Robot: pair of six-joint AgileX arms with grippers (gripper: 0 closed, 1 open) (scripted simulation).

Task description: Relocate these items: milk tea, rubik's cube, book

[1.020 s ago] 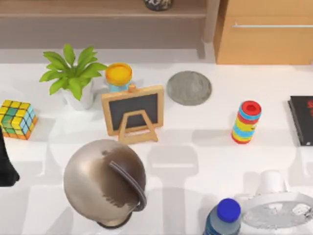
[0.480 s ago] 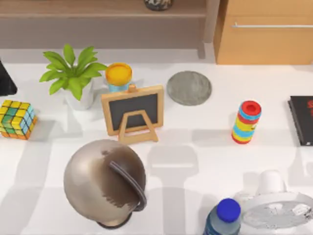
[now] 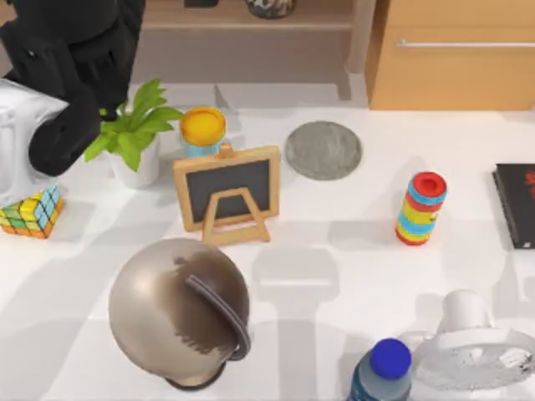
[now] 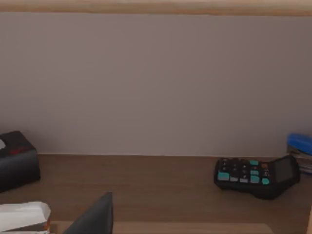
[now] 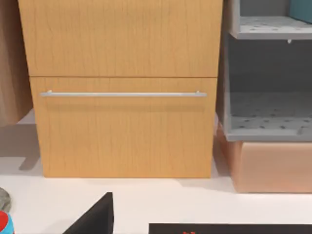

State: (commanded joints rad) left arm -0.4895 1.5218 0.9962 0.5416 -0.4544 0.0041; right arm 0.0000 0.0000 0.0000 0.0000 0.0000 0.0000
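The left arm point(image 3: 71, 75) hangs over the table's far left corner, above the plant point(image 3: 125, 125); whether its gripper is wide or narrow I cannot tell. Its wrist camera faces a wooden shelf point(image 4: 156, 185) bearing a calculator point(image 4: 256, 176). The cube point(image 3: 32, 213) sits at the table's left edge, just under the arm.

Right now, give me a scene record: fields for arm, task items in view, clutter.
left arm: raised over the top view's back-left corner, partly covering the plant
rubik's cube: on the table at the left edge, partly hidden by a white object
potted plant: back left
easel chalkboard: centre-left, upright
striped cylinder: right of centre
black book: right edge
shelf items, left wrist view: calculator
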